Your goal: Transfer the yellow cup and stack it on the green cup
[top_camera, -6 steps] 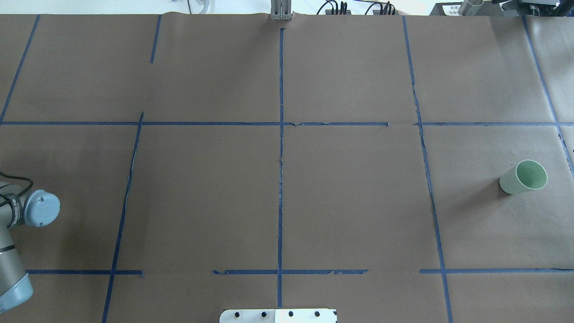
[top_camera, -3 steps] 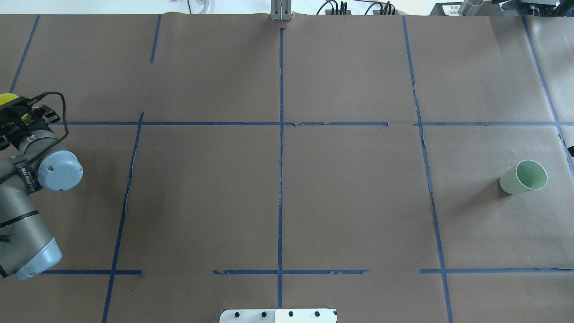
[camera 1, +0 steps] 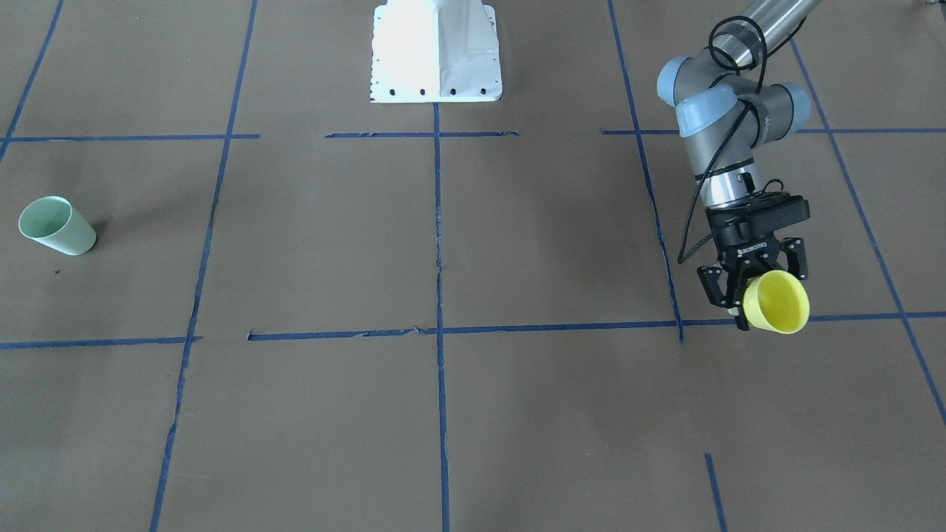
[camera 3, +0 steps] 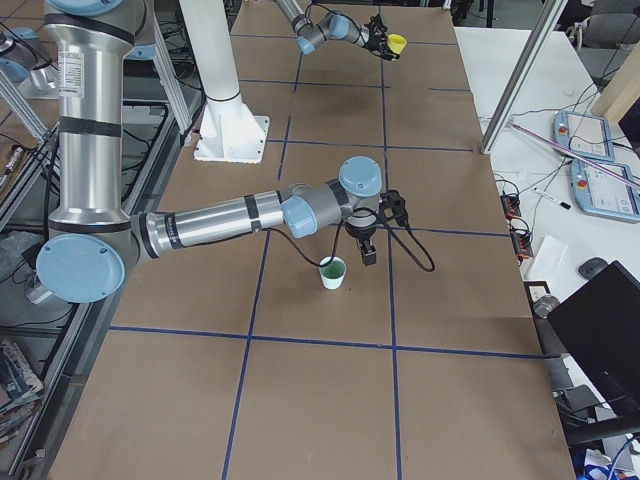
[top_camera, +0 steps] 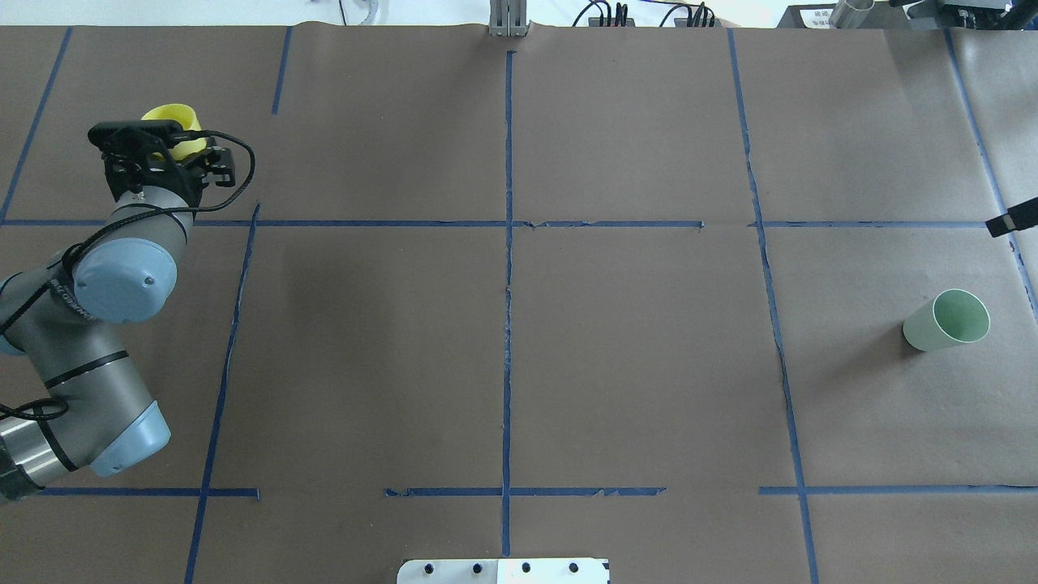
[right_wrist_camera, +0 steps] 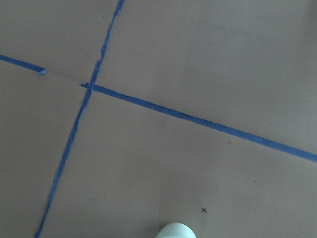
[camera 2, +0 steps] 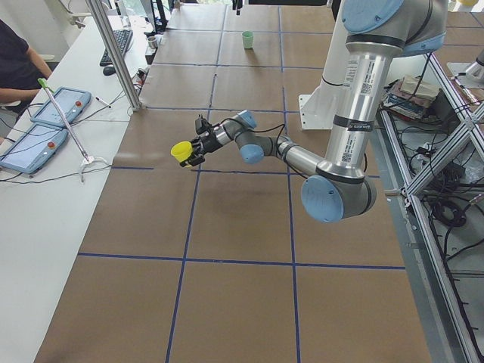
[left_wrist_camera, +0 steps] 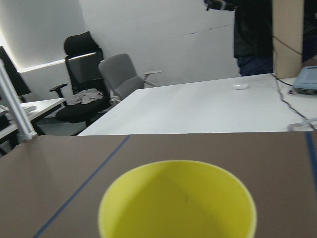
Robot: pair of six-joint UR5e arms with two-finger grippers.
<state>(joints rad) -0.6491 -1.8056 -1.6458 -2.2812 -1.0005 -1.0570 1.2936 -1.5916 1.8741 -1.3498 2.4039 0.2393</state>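
My left gripper [camera 1: 748,295] is shut on the yellow cup [camera 1: 776,301] and holds it above the table on my left side, tilted with its mouth facing away from the wrist. The cup also shows in the overhead view [top_camera: 170,116], ahead of the left gripper [top_camera: 162,142], and fills the bottom of the left wrist view [left_wrist_camera: 178,203]. The green cup [top_camera: 947,320] stands upright on the table at my far right; it also shows in the front view [camera 1: 55,225]. My right gripper [camera 3: 366,250] hangs close beside the green cup [camera 3: 332,272]; it is open.
Blue tape lines divide the brown paper table cover. The white base plate [camera 1: 436,52] sits at the table's middle on my side. A metal post [camera 2: 113,53] and tablets [camera 2: 34,136] stand on the operators' white bench beyond the table.
My left arm has swung in from the left edge and carried the yellow cup forward and to the right. A black tip has come into view at the right edge, beyond the green cup.
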